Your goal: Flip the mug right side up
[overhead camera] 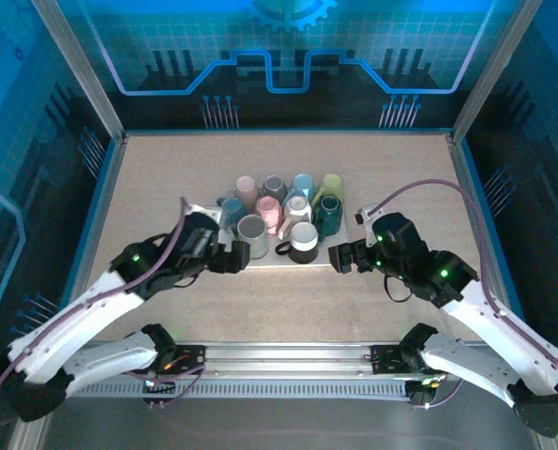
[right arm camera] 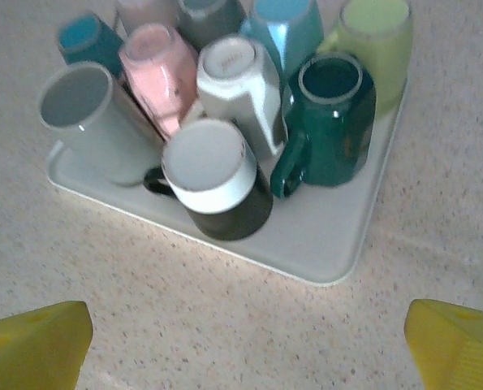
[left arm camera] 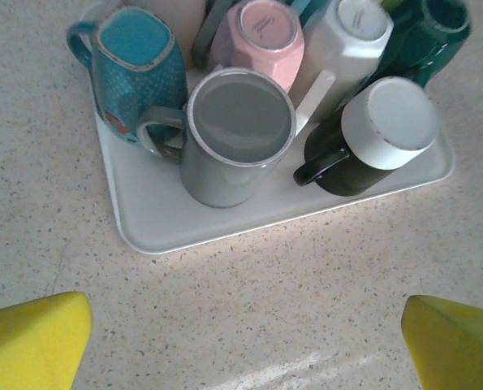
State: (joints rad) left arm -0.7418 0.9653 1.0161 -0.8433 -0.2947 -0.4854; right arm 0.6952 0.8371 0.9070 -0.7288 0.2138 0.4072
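The grey mug (overhead camera: 252, 234) could be toppled by the wide-open, empty left gripper (overhead camera: 242, 256) or right gripper (overhead camera: 338, 257) reaching the neighbouring black mug (overhead camera: 304, 242).

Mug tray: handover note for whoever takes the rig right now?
Left gripper open, empty, off the tray's front left corner.
Right gripper open, empty, off its front right corner.
Black mug with white base, pink mug and white mug stand upside down on the tray; grey mug is upright.
Nothing gripped or turned yet.
Left: grasp an inverted mug, flip it, set it down.
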